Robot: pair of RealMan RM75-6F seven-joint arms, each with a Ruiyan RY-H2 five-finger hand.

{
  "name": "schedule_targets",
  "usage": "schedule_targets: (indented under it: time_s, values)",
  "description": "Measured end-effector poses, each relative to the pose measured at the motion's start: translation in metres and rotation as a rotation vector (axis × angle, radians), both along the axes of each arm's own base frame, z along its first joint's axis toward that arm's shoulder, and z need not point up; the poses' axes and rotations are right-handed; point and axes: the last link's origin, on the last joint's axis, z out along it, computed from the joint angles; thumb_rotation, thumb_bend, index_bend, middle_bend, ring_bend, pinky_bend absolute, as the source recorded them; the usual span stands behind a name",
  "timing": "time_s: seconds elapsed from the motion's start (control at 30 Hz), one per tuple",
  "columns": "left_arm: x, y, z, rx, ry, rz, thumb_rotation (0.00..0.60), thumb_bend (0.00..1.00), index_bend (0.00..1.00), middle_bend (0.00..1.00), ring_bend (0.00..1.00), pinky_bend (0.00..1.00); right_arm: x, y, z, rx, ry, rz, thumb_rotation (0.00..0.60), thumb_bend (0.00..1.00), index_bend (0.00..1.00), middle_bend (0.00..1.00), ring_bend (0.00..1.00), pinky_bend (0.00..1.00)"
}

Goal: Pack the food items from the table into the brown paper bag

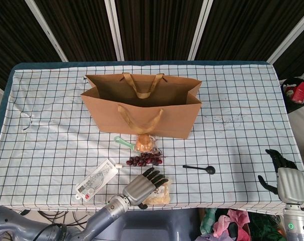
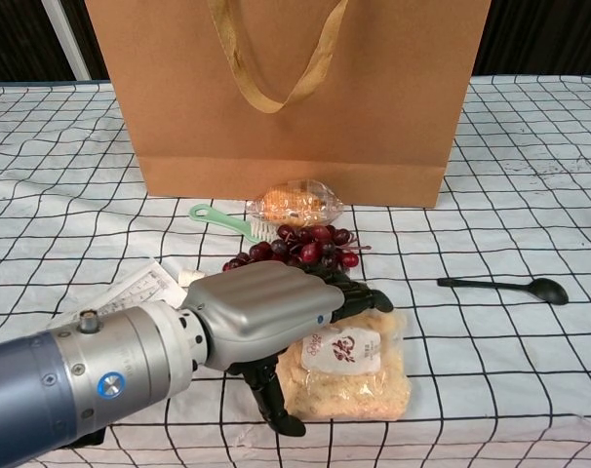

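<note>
My left hand [image 2: 266, 317] lies over the snack packet [image 2: 349, 366] near the front of the surface, fingers spread, thumb beside its edge, not yet gripping. Next I judge I must close, lift, and carry it to the paper bag [image 1: 142, 108] behind.
</note>
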Motion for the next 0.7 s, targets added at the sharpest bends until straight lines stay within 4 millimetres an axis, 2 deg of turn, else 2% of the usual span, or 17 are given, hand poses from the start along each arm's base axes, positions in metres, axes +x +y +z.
schedule_targets:
  time_s: [0.3,0.43,0.7]
  values:
    - [0.0045,-0.0036,-0.0047,-0.004,0.014,-0.040,0.600,0.17,0.15,0.20,0.14,0.18,-0.0001,-0.0003,0.0018,-0.014,-0.015,0.006,0.600,0.20,0.17,0.19,0.30,0.30]
    - [0.0044,-0.0043,-0.0053,0.003,0.019,-0.072,0.600,0.23,0.20,0.27,0.22,0.27,-0.0002,-0.0005,0.0027,-0.018,-0.020,0.008,0.600,0.21,0.18,0.20,0.31,0.30]
    - [0.0048,-0.0007,-0.0033,0.033,-0.019,-0.091,0.600,0.31,0.30,0.37,0.30,0.36,-0.0004,-0.0008,0.0024,-0.027,-0.022,0.014,0.600,0.22,0.19,0.21,0.31,0.30]
